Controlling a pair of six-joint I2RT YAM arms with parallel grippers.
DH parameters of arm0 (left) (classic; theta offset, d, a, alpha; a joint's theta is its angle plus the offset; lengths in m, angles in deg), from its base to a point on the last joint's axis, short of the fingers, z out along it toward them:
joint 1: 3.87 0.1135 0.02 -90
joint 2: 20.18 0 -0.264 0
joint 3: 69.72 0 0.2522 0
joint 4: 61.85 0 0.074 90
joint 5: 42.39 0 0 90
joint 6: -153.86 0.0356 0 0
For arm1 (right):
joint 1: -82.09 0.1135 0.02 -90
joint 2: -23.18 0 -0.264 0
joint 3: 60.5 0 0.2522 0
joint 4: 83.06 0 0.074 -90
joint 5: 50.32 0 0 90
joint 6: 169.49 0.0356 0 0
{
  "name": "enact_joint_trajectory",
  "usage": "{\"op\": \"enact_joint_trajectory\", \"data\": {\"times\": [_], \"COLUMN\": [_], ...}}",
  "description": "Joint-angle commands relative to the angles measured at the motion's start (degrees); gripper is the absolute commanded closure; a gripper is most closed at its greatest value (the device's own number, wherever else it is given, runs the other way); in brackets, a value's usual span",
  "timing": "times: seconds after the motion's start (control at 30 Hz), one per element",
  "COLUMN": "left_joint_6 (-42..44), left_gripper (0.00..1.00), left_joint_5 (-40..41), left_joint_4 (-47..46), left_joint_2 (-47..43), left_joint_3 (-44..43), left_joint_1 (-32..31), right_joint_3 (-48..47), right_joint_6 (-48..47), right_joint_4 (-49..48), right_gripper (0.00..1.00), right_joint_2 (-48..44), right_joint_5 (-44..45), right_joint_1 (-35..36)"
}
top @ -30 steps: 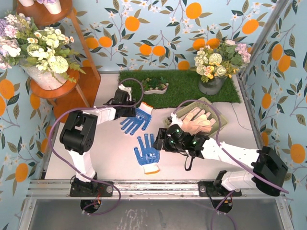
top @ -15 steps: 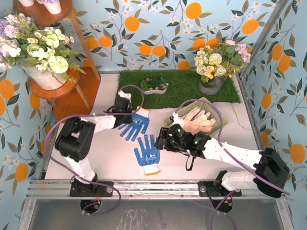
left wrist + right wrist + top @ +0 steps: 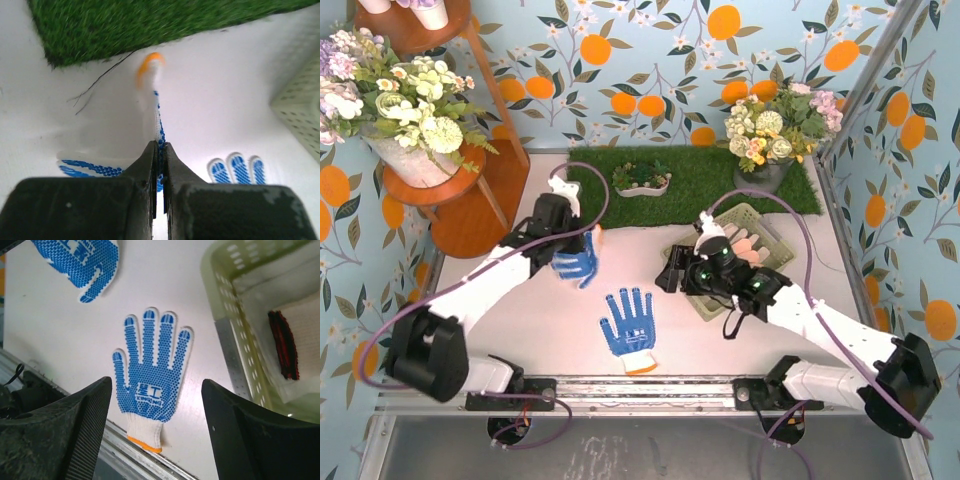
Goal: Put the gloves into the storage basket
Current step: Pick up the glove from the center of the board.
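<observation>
**Remote station, two-arm rig:** My left gripper is clamped shut on the pinched glove. The blue-dotted fabric runs edge-on away from the fingertips, with its orange cuff at the far end, toward the grass mat. I cannot tell whether it hangs clear of the table. A corner of the storage basket sits well off to that gripper's right.

My right gripper stands wide open with nothing between its fingers. The flat glove lies dots-up under the gap, its cuff nearest the tool and its fingers pointing away. The basket's latticed wall is close on this gripper's right, with a cream glove inside. From overhead, the peach gloves lie in the basket just past the right wrist.
</observation>
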Motion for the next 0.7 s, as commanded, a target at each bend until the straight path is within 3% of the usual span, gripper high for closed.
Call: {"op": "enact_joint_trajectory", "data": {"times": [0.0,0.33,0.67], "left_joint_6": [6.78,12.81,11.01], "left_gripper": [1.00,1.00,1.00], "left_joint_5": [-13.09,-49.30,-63.57], "left_joint_4": [5.35,8.61,12.28], "left_joint_2": [-6.19,-8.72,-10.26], "left_joint_3": [-5.75,-7.34,-8.90], "left_joint_1": [0.01,-0.05,-3.58], "right_joint_3": [-5.24,-8.62,-12.52], "right_joint_6": [-10.53,-27.48,-35.85], "right_joint_4": [-3.64,-4.65,-1.95], "right_gripper": [0.30,0.24,0.23], "right_joint_2": [-2.08,-2.90,-0.37], "right_joint_5": [-11.18,-24.12,-27.09], "right_joint_1": [-1.09,-1.19,2.42]}}
